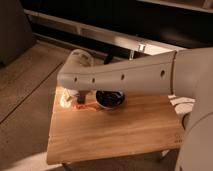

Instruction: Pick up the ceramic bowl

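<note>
Small white item [64, 99] sits at the desk's [115, 142] left edge. Hand [80, 100] hangs just left of the ceramic bowl [111, 99], grip state cannot tell. Bowl rests on desk under the arm [125, 75]. Looks like approach step; next, line up on rim, then grip.
</note>
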Robot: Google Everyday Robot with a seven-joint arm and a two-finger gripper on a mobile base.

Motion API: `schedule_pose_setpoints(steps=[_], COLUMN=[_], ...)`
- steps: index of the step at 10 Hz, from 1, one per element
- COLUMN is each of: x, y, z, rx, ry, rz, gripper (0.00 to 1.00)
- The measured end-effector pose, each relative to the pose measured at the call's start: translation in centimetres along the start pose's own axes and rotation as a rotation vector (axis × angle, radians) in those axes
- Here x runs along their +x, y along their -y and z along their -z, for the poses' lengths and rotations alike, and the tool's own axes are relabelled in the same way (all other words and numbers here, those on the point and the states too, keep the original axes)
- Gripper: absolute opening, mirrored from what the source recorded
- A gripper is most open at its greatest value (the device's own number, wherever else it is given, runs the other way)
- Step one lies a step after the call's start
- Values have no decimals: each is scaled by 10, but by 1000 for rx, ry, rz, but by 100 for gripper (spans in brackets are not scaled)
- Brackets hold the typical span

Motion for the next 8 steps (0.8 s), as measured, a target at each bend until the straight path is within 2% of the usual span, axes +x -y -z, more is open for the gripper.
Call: schedule_pose_setpoints(steps=[2,4,6,7,8], x=[-11,-17,-20,-21,-21], y=[36,57,71,76,83], z=[-5,-17,-34,-55,-67], rx=[44,32,21,4,-6], ry=[3,-9,-49,-97,-122], rz=[34,49,69,71,53], gripper=[65,65,65,65,65])
